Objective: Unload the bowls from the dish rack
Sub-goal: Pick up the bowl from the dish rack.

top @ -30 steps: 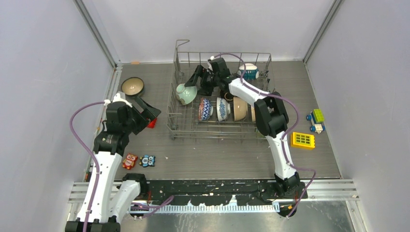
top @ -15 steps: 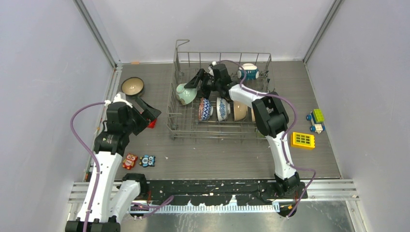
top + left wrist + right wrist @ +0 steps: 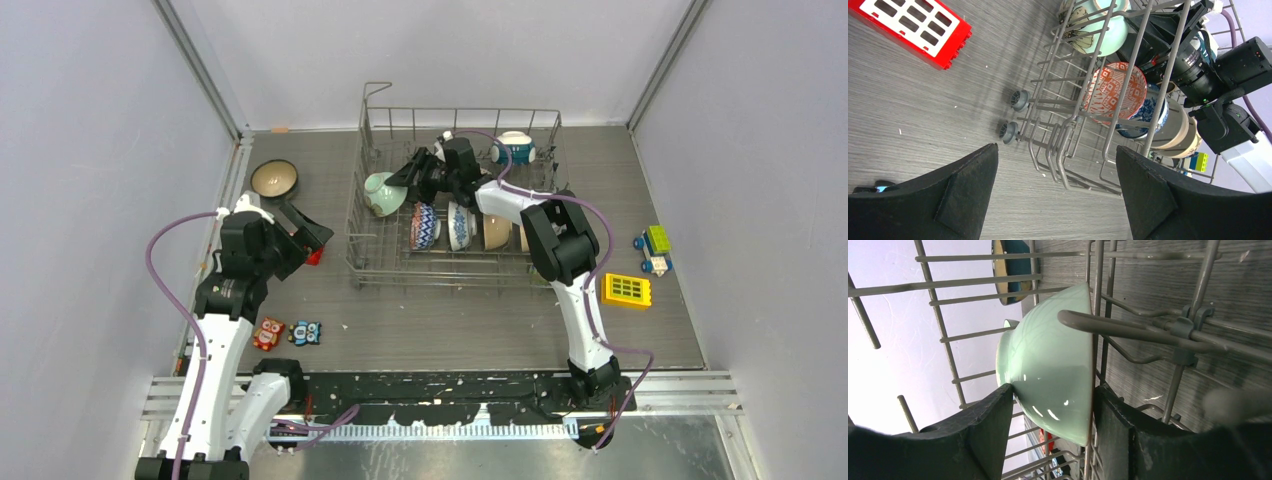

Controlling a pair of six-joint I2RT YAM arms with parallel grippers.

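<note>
The grey wire dish rack (image 3: pixel 455 268) stands at the back middle of the table. At its left end a pale green bowl (image 3: pixel 380 193) stands on edge, and my right gripper (image 3: pixel 397 181) is closing on it. In the right wrist view one finger faces the foot of the pale green bowl (image 3: pixel 1053 370) and the other its rim. A red patterned bowl (image 3: pixel 423 226), a blue-and-white bowl (image 3: pixel 460 226) and a cream bowl (image 3: pixel 497 226) stand in the front row, with a teal-and-white bowl (image 3: pixel 515 148) at the back right. A dark brown bowl (image 3: pixel 273 178) sits on the table left of the rack. My left gripper (image 3: pixel 310 232) hangs open and empty, left of the rack.
A red block (image 3: pixel 910 25) lies on the table below my left gripper. Two owl figures (image 3: pixel 268 333) (image 3: pixel 306 332) lie near the left arm. A yellow block (image 3: pixel 627 290) and a toy car (image 3: pixel 655 248) lie right of the rack. Walls enclose the table.
The right gripper's jaws have narrowed onto the pale green bowl, and the bowl has stayed in place. The left arm has not moved.
</note>
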